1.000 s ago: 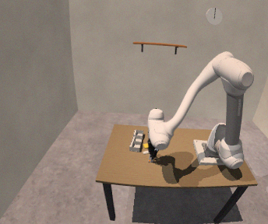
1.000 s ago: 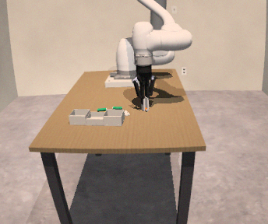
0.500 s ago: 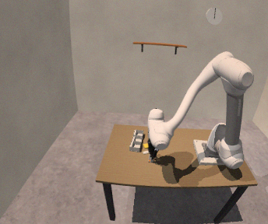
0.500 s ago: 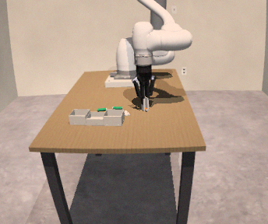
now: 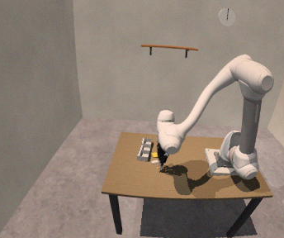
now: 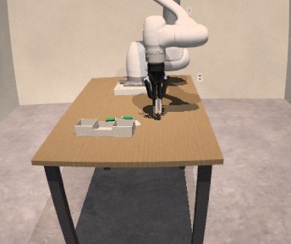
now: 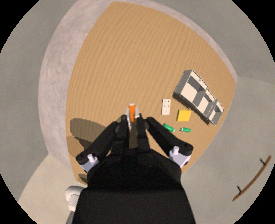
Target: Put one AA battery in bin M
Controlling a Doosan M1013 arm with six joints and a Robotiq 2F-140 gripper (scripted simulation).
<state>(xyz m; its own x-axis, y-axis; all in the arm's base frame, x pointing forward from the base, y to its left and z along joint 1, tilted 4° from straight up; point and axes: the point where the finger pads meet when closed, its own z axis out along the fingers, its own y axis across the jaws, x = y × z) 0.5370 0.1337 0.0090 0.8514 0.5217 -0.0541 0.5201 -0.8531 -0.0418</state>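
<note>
My gripper (image 5: 161, 167) (image 6: 157, 109) (image 7: 132, 111) stands upright over the middle of the table (image 5: 128, 182) (image 6: 152, 148) (image 7: 108, 56), fingertips a little above the table top. It is shut on a slim dark AA battery with an orange end (image 7: 132, 108) (image 6: 158, 111), which sticks out past the fingertips in the wrist view. The grey bin block (image 5: 145, 149) (image 6: 105, 128) (image 7: 200, 96) has several compartments side by side and stands to the gripper's side, a short way off. I cannot read the bin marks.
Small loose things lie between gripper and bins: a white piece (image 7: 166, 106) (image 6: 138, 123) (image 5: 154, 162), a yellow piece (image 7: 184, 115) (image 5: 153, 154), and two green pieces (image 7: 168, 127) (image 7: 185, 129) (image 6: 110, 119) (image 6: 128, 117). The robot base (image 5: 231, 159) (image 6: 129, 85) stands at the table's far end.
</note>
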